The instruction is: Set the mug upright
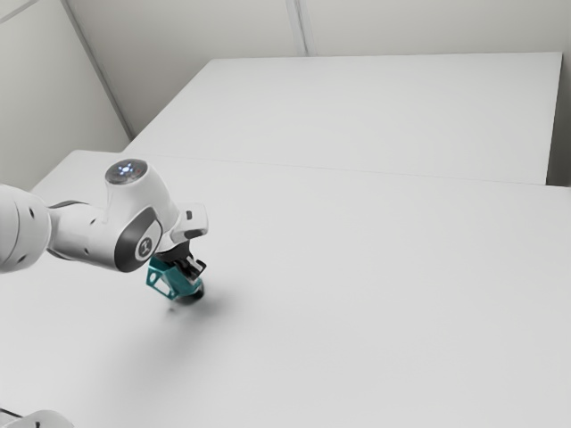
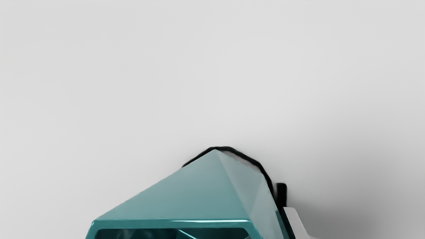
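"Exterior view first: what's there?"

"White arm (image 1: 138,241) coming in from that view's left, gripper (image 1: 191,267) at its end, over the white tabletop (image 1: 401,267). Teal mug (image 1: 181,283) right at the gripper, partly behind it, tilted, so not upright. Dark end of the mug is low, toward the exterior view's right. Soft shadow (image 1: 192,325) on the tabletop, just below the gripper. Second white surface (image 1: 357,107) well beyond the gripper."

"Mug touching the tabletop?"

"Can't tell."

"OK, wrist view. What does it add?"

"Close detail. Flat facets on the mug meeting at a crease, black edge at the end farther from the gripper, pale grey sliver inside that edge. Teal-framed opening (image 2: 172,224) on the side nearer the gripper, dark inside, thin bright line in there."

"Gripper state?"

"Can't tell from either view if it's grasping the mug or released. Mark it unknown."
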